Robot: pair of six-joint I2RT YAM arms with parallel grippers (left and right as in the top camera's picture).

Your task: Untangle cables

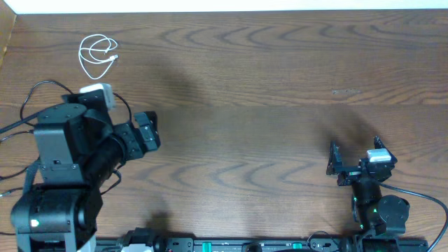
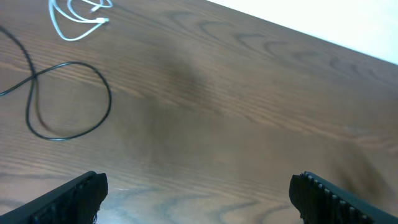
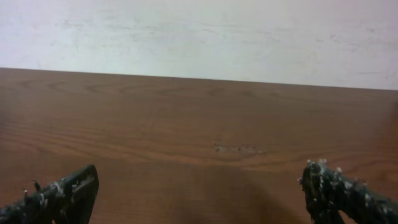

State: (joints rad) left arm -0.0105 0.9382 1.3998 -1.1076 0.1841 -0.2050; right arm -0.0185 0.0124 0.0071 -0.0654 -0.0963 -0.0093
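The white cable (image 1: 98, 54) lies coiled at the far left of the table (image 1: 252, 84), apart from a thin black cable (image 2: 109, 96) looping near the left arm (its ends are out of view). The left gripper (image 1: 150, 131) and right gripper (image 1: 334, 159) hang released, empty. A careless left reach could snag the black loop and pull it tight.

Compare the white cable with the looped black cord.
The white cable is pale, the black cord dark. The white cable makes several small coils, the black cord one open loop. The white cable lies farther from the left arm than the black cord. Both lie on the table.
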